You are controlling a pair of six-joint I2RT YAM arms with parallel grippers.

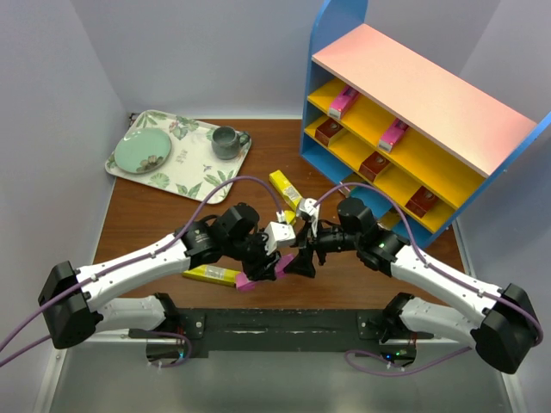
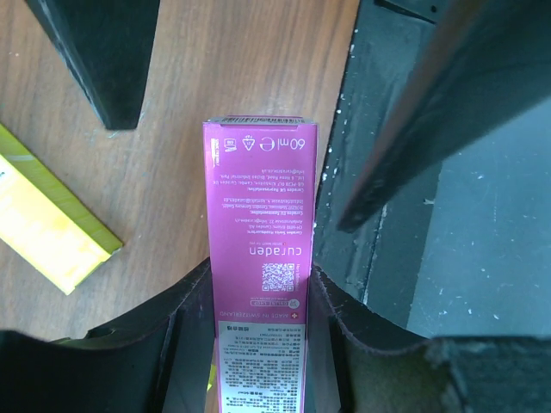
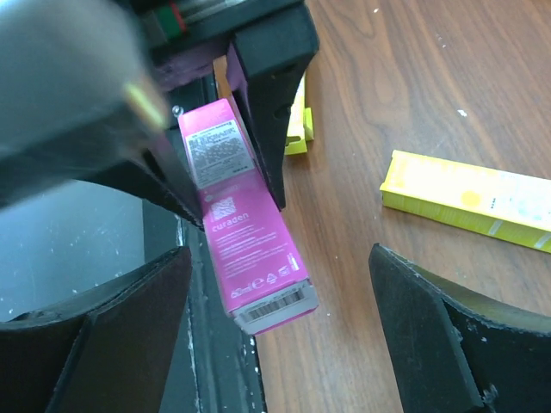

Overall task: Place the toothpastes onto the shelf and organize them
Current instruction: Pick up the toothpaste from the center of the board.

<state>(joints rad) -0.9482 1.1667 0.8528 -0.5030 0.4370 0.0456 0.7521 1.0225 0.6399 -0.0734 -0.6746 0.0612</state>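
My left gripper [image 2: 261,284] is shut on a bright pink toothpaste carton [image 2: 263,224], which sticks out sideways toward my right gripper, well above the table. In the top view this carton [image 1: 258,277] lies between the two wrists. My right gripper [image 3: 280,327] is open, its fingers [image 3: 448,335] standing wide on either side of the carton's free barcode end [image 3: 245,232] without touching it. Three yellow toothpastes lie on the table [image 1: 285,188] [image 1: 211,275]. The shelf [image 1: 413,95] at the back right holds pink [image 1: 343,101] and dark red [image 1: 374,165] cartons.
A floral tray [image 1: 185,172] at the back left carries a green plate [image 1: 143,153] and a grey cup [image 1: 225,142]. The black base rail [image 1: 284,323] runs along the near edge. One yellow carton [image 3: 469,200] lies just beyond my grippers.
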